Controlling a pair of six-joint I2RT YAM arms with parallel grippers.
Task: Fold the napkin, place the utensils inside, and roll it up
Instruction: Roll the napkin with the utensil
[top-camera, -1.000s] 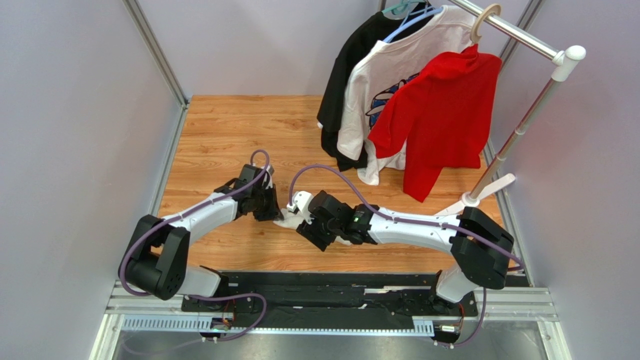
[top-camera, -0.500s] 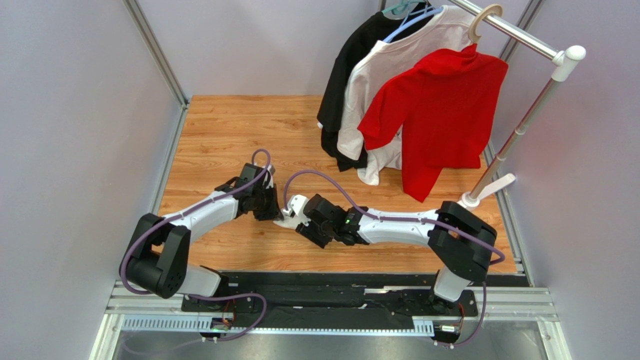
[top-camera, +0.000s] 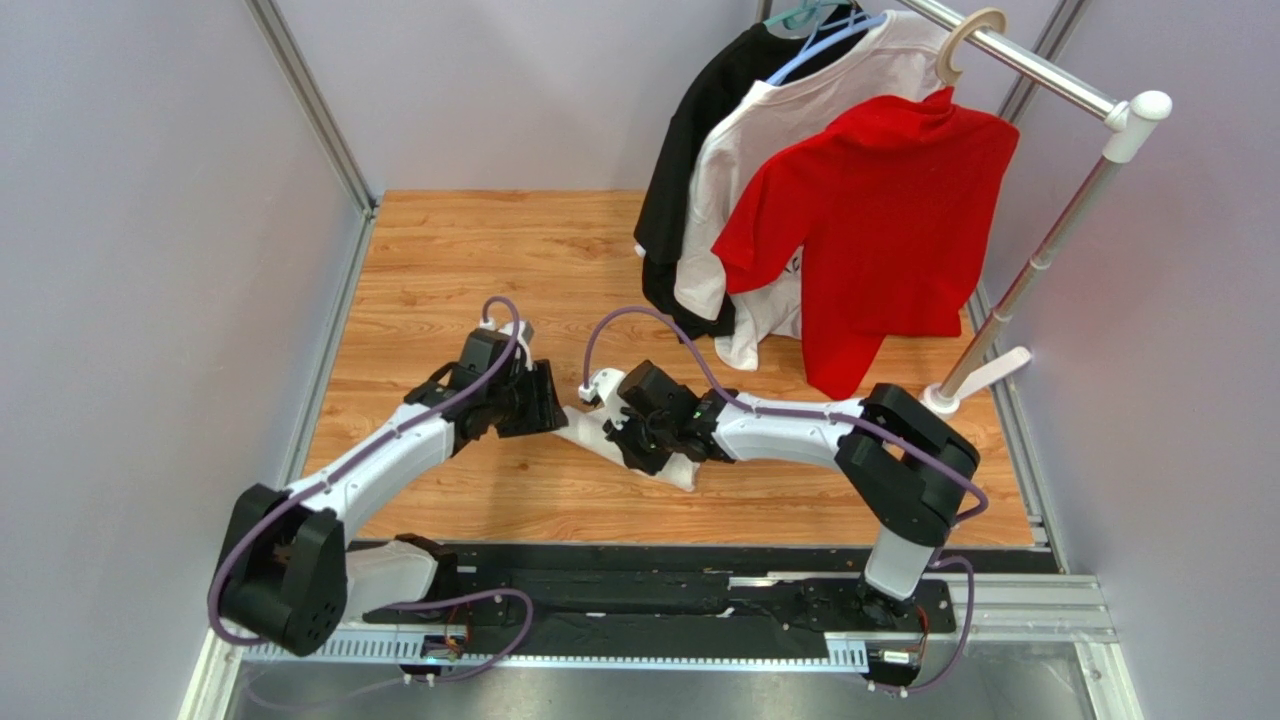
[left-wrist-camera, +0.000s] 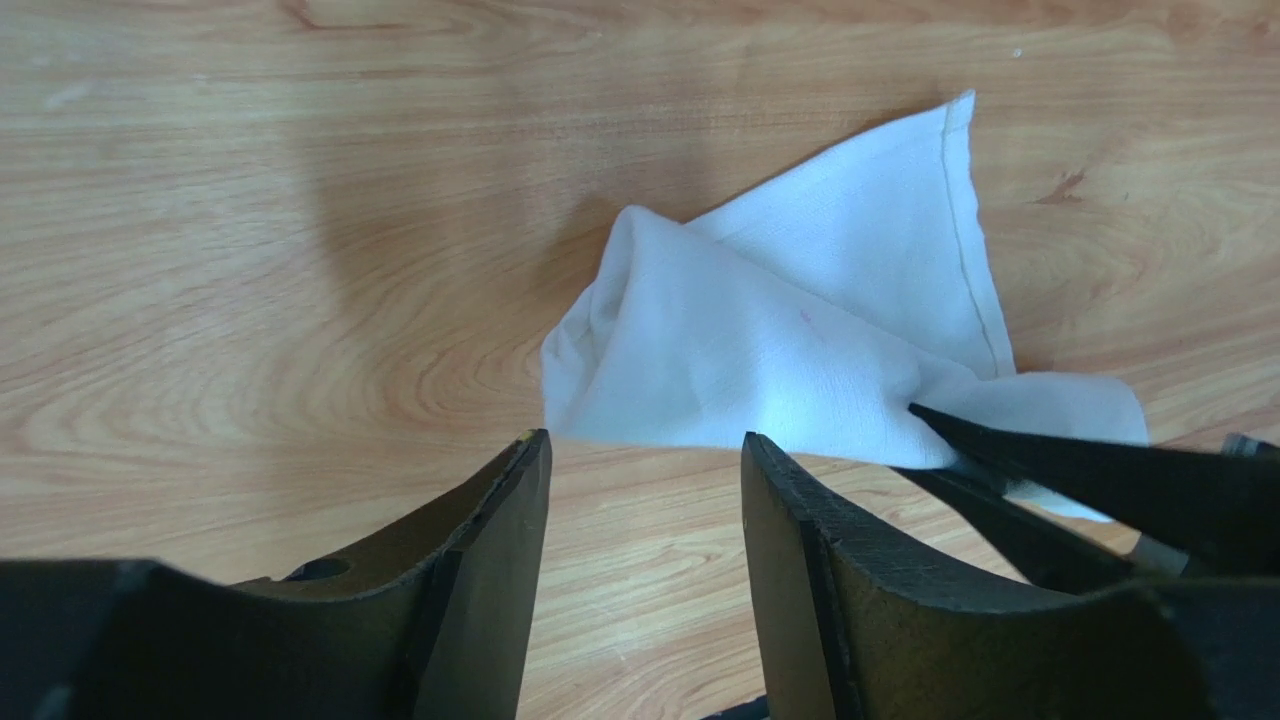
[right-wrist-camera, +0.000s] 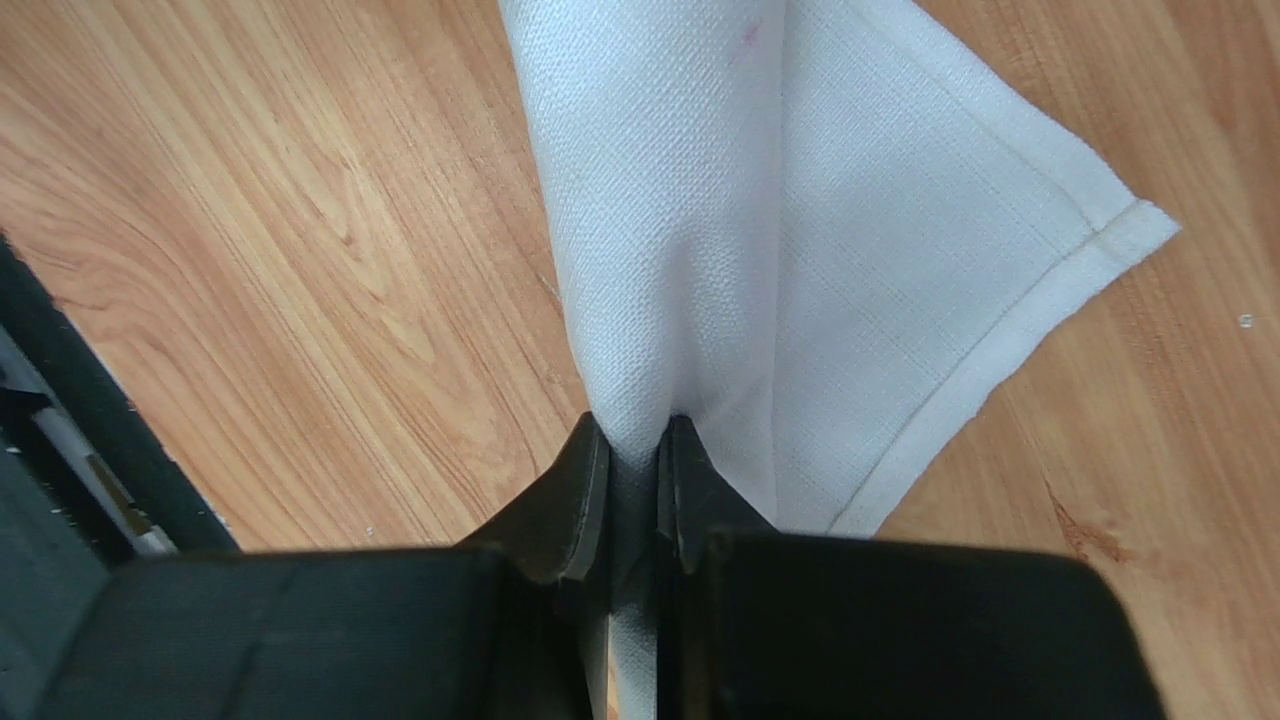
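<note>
Right gripper (right-wrist-camera: 634, 438) has its jaws pressed together on a raised ridge of the napkin (right-wrist-camera: 706, 195). In the right wrist view the cloth enters the jaws at lower centre of the frame and fans out toward the upper right, where a hemmed corner lies on the wooden table (right-wrist-camera: 226, 225). This pinch holds the rolled part of the fabric low at the table, probably so that it can be rolled up further.

Left gripper (left-wrist-camera: 643, 450) stands spread, with bare table between its fingers (left-wrist-camera: 481, 510). It sits just short of the cloth's near edge at centre frame of the left wrist view and holds nothing. This position suggests readiness to take a second hold or to pin the edge.

In the top view both grippers meet at centre frame, with the napkin running as a partly rolled strip from the left gripper's tips to beyond the right gripper, not laid flat. No utensil shows in any view. The folding stage is judged complete; rolling is under way.
</note>
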